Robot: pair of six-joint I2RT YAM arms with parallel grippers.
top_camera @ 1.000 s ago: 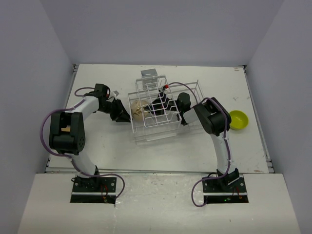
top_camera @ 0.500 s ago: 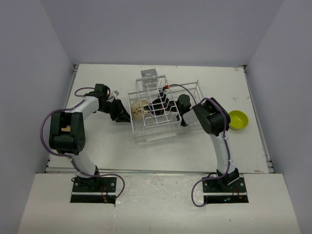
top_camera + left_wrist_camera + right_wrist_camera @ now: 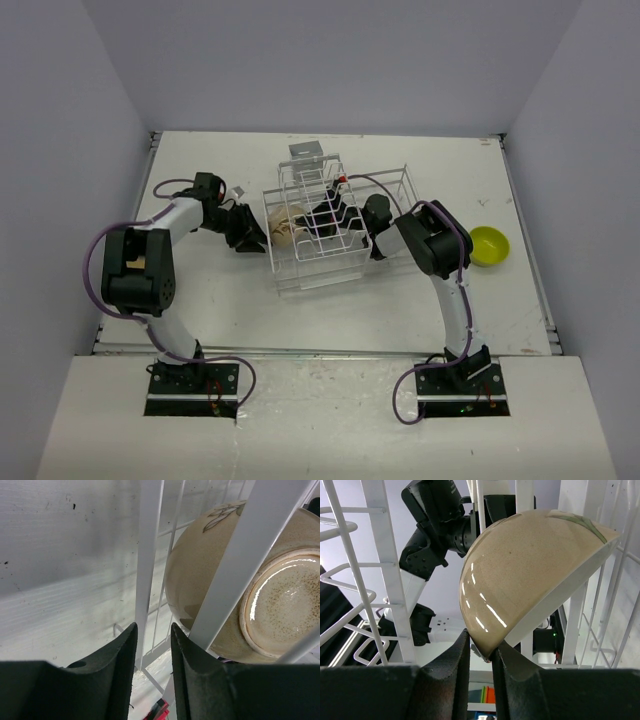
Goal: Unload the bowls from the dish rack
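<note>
Right gripper: pressed together on the rim of the beige bowl. In its wrist view, low centre, you see one finger against the glazed outside and the other under the pale edge.
Left gripper: the fingers stand slightly apart astride one upright wire of the dish rack. A sliver of gap shows to the right of the wire, so you cannot tell whether it clamps the wire or only brackets it.
Beige bowl: inside the rack, at its left end in the overhead frame. It is tipped on its side, with the foot ring facing the left wrist camera at the right of that frame and rack bars crossing in front of it.
Dish rack: centre of the overhead frame, with an arm reaching it from each side.
Yellow bowl: on the table at the right of the overhead frame, well apart from the rack. It looks already unloaded.
Step in hand: you are most likely drawing the beige bowl out with the right gripper while the left sits at the rack wall, probably to steady it.
Next move calls for: draw the bowl out sideways through the rack's right side, tilting it so the rim misses the wires. Go slowly, because a rim pinch on glaze can slip. Then set it on bare table towards the right.
</note>
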